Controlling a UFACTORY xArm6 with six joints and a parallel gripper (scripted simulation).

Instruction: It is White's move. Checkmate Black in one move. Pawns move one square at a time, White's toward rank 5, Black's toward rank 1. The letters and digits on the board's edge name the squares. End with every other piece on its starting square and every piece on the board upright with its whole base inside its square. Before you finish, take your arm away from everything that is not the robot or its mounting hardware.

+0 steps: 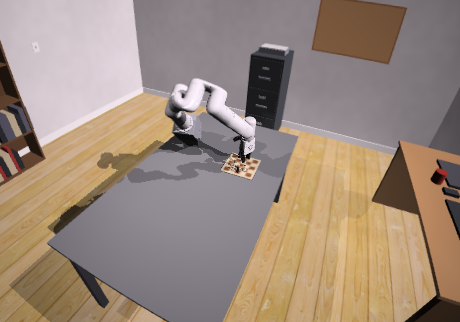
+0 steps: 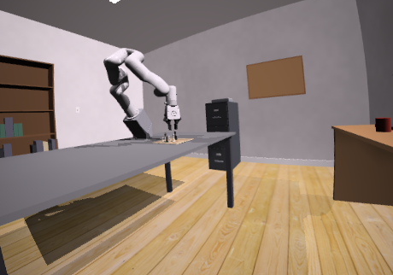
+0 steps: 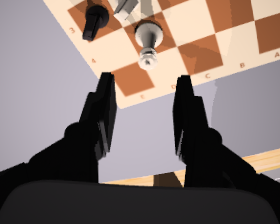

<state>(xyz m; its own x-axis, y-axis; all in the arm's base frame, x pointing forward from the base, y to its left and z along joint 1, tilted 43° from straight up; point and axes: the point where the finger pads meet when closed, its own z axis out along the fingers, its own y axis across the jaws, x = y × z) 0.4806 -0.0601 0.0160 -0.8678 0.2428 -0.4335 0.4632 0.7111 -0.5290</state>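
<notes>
A small chessboard (image 1: 241,166) lies on the grey table near its far right edge; it also shows in the exterior view (image 2: 173,140) and in the wrist view (image 3: 175,22). In the wrist view a white piece (image 3: 149,37) stands near the board's near edge, just ahead of my fingers. My gripper (image 3: 145,91) hangs above the board's edge with its fingers partly apart and nothing between them. It also shows from the top and exterior views (image 1: 242,156) (image 2: 173,128).
The arm's base (image 1: 187,129) stands on the table behind the board. The table edge (image 1: 285,164) runs close to the board's right.
</notes>
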